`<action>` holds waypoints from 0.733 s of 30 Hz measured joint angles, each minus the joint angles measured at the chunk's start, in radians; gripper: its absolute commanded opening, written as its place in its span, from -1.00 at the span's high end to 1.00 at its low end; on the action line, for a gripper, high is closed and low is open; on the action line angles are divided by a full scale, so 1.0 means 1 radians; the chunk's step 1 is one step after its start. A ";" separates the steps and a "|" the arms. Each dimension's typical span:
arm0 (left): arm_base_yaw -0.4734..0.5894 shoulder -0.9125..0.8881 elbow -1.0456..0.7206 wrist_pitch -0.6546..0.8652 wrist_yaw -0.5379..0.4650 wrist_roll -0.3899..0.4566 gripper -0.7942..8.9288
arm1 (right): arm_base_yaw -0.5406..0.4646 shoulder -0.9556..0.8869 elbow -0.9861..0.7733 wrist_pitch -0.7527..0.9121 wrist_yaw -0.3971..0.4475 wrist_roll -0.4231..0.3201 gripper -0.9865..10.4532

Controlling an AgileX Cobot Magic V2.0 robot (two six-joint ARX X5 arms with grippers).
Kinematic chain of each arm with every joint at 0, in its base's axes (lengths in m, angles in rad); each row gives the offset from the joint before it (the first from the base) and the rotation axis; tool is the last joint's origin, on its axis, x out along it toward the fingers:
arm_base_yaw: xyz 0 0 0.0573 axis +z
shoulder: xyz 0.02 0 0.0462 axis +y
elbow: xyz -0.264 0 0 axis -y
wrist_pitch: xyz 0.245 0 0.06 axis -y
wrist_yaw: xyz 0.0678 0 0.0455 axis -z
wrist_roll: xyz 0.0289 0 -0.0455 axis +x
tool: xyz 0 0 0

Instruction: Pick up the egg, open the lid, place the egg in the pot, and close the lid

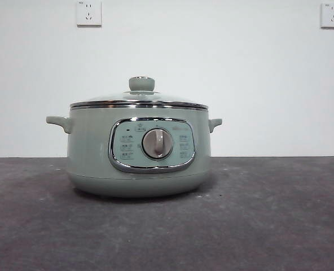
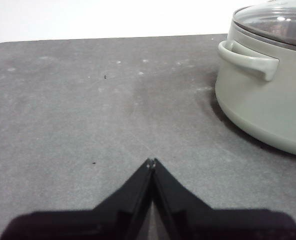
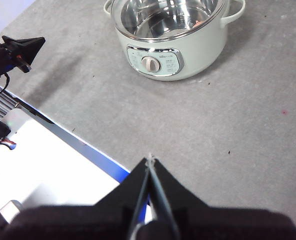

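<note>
Front view shows the lid (image 1: 139,100) seated on the pot (image 1: 136,155); both grippers (left (image 2: 151,162), right (image 3: 149,160)) are pinched together, empty; the egg is already in the pot.

Even, bright light, soft shadow under the pot (image 1: 139,152); wrist views look slightly soft, perhaps overexposed.

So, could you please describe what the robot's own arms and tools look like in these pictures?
Each tool is matte black: two flat wedge-shaped jaws tapering to a fine point. The left tool and right tool look alike, each rising from a broad black base. In the right wrist view, the left tool shows from the side as a black pointed wedge, with a small red mark and dark cables behind it.
</note>
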 measured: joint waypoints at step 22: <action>0.000 0.005 0.000 0.000 0.002 0.000 0.84 | -0.307 -0.121 -0.153 0.438 0.048 -0.234 0.83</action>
